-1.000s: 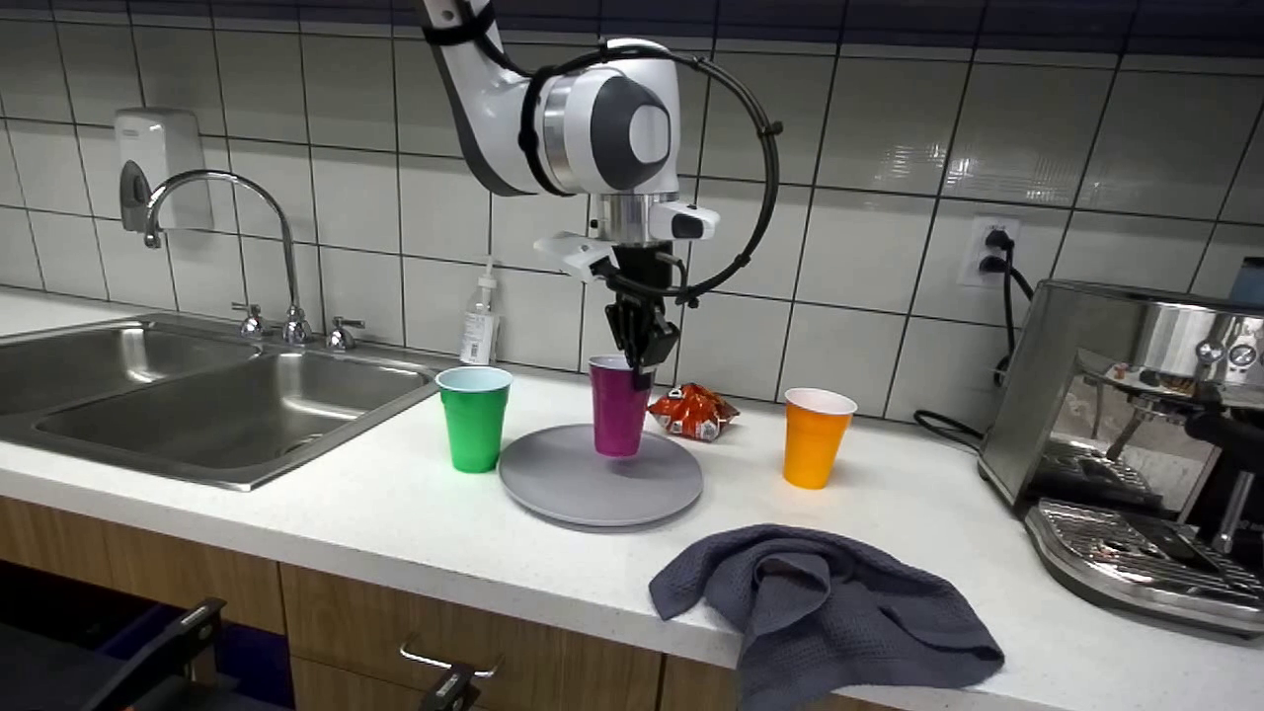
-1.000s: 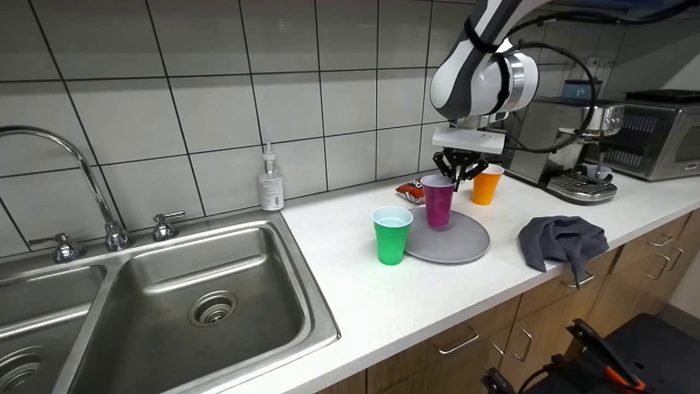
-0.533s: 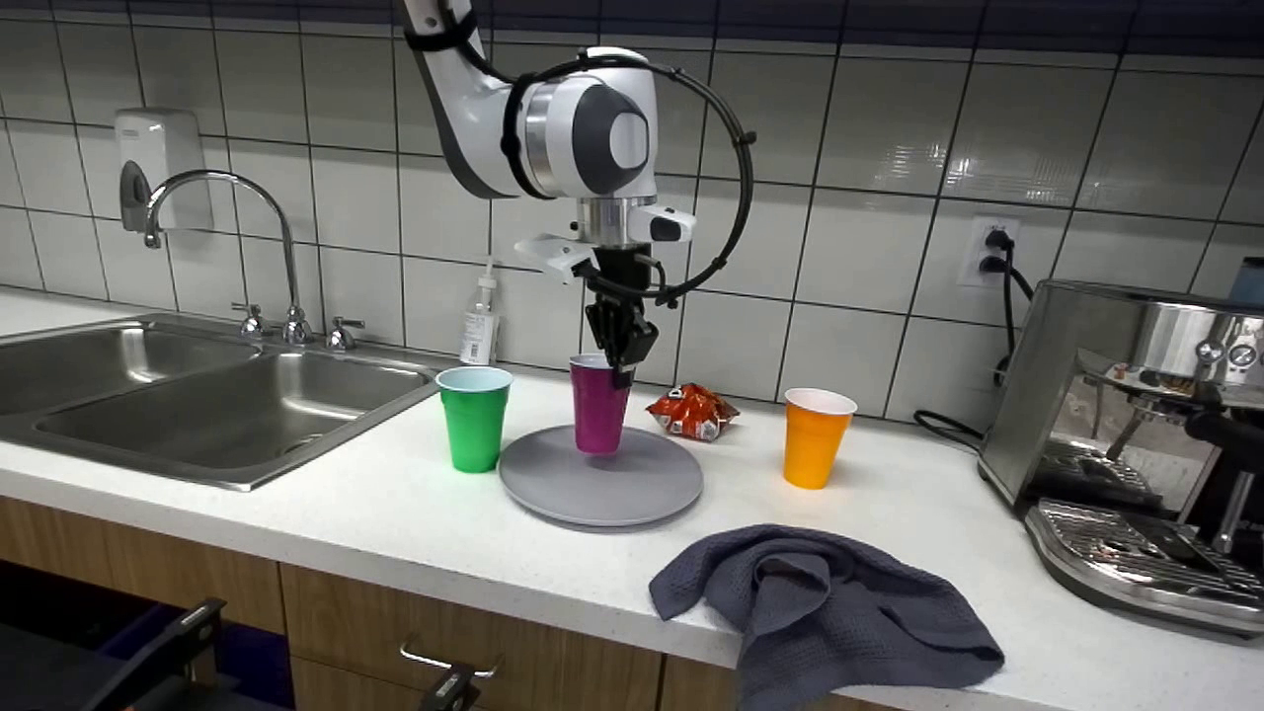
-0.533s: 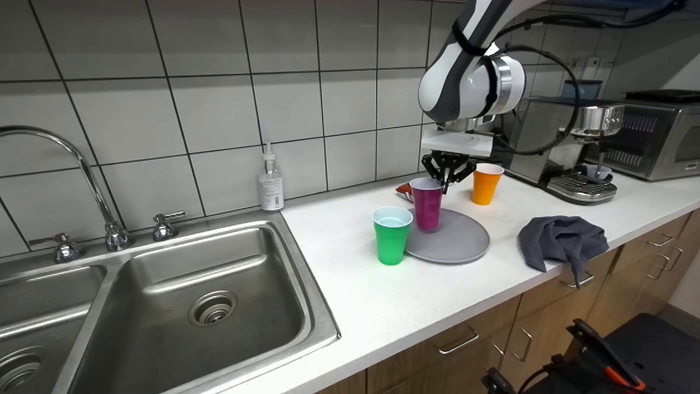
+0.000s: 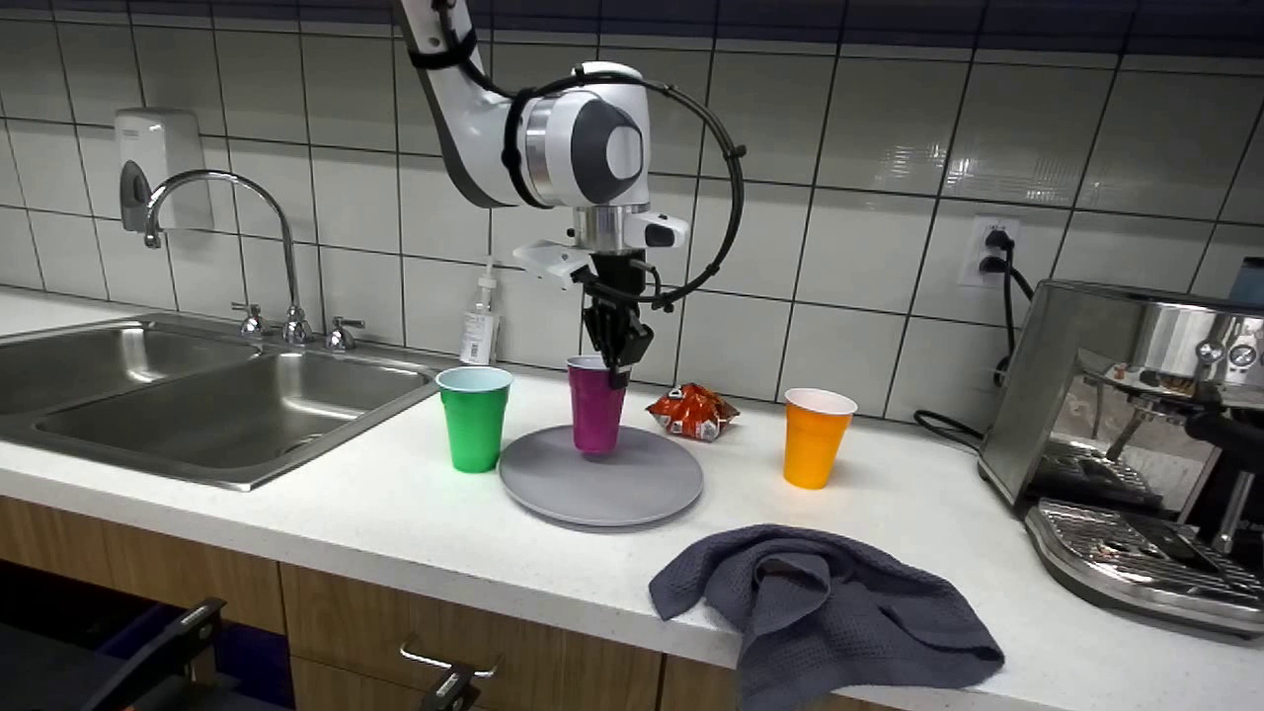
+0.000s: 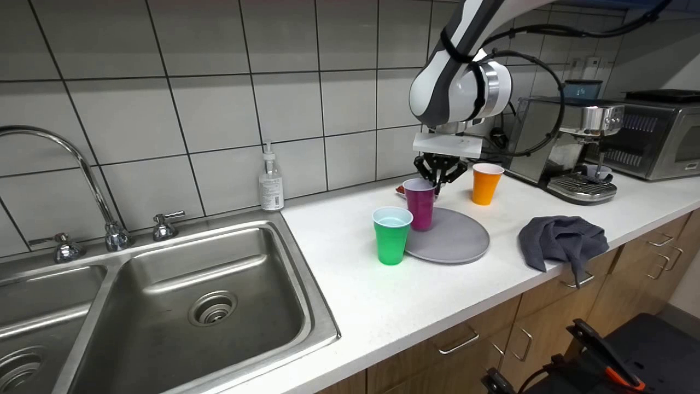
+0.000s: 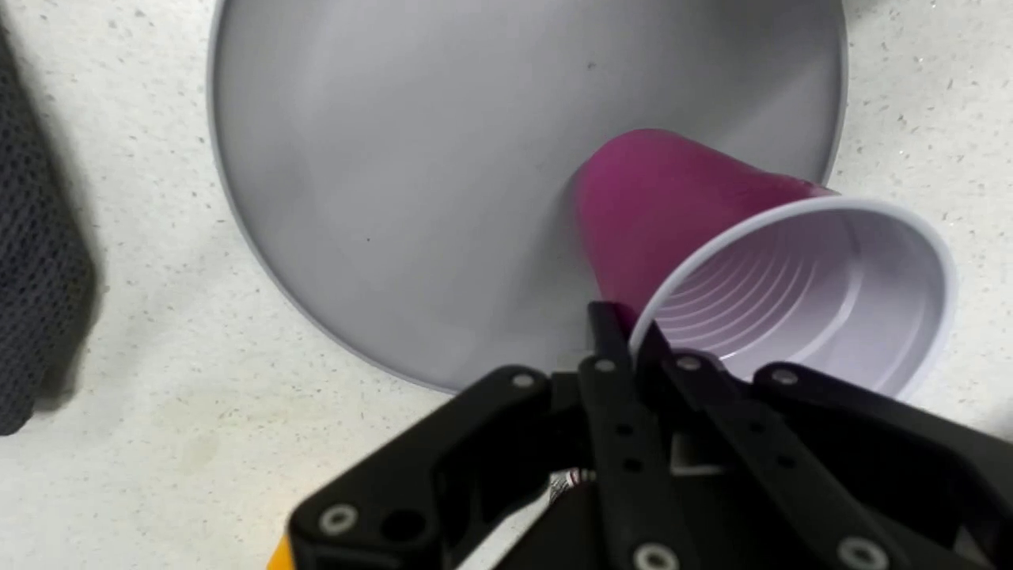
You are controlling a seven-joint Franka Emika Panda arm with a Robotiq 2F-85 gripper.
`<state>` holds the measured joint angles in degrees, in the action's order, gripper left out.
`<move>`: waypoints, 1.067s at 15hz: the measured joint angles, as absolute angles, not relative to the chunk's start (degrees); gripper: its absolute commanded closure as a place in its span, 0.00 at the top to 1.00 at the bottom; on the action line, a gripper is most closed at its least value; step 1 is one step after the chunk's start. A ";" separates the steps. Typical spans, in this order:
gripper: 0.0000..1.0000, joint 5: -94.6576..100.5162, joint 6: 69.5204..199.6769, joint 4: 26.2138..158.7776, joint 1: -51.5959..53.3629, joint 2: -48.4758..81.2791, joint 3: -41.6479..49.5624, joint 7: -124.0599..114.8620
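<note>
Clamping one magenta cup [image 5: 595, 413] by its edge, the gripper [image 7: 631, 326] holds it over one gray plate [image 5: 617, 497], touching or not I can't tell, with one green cup [image 5: 474, 425], one orange cup [image 5: 815, 444], one red packet [image 5: 693, 412] and one dark towel [image 5: 839, 617] around.

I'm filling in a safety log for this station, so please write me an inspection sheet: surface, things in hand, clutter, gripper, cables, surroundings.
Surface: white speckled countertop.
Things in hand: magenta plastic cup, roughly upright over the gray plate; whether its base touches is unclear.
Clutter: green plastic cup, orange plastic cup, red snack packet; dark gray towel overhanging the front edge.
Gripper: fingers pinching that cup's wall at the rim.
Cables: black cable looping out from the arm; black cords below the wall outlet.
Surroundings: steel double sink, faucet, pump bottle, wall-mounted dispenser, espresso machine, tiled wall.
</note>
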<state>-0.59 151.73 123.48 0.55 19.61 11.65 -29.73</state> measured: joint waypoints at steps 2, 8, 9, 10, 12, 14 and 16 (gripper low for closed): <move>0.01 -0.60 151.73 122.97 0.66 20.29 11.65 -29.73; 0.38 -0.65 151.73 122.17 0.86 21.88 11.64 -29.73; 0.46 -0.65 151.76 122.13 0.89 21.94 11.65 -29.73; 0.52 -0.65 151.80 122.13 0.93 21.95 11.65 -29.73; 0.67 -0.65 151.96 122.13 0.96 21.95 11.65 -29.73; 0.83 -0.65 152.27 122.13 0.96 21.93 11.65 -29.73; 0.98 -0.66 152.65 122.13 0.96 21.82 11.68 -29.73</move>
